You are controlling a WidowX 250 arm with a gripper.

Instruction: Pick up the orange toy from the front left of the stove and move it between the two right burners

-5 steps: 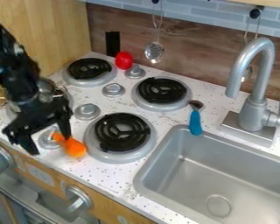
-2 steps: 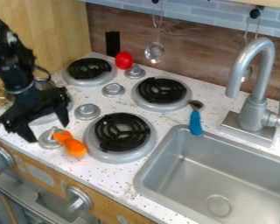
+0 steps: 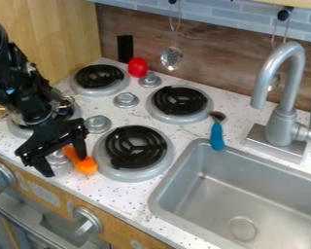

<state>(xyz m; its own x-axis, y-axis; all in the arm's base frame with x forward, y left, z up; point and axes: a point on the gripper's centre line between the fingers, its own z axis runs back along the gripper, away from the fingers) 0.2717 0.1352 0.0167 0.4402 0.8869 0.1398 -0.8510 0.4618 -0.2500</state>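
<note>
3 blk coils (image 3: 129,156), 6 knobs (image 3: 126,99), 1 sink (image 3: 174,194), 1 org obj (image 3: 87,166)

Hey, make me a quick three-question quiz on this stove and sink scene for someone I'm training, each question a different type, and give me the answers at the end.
1. Which thing is nearest the gripper?
A) the faucet
B) the orange object
C) the red object
2. True or false: the blue-handled utensil lies outside the sink.
3. Fill in one word: the gripper's jaws are ____.

Key: 1. B; 2. true; 3. open
</note>
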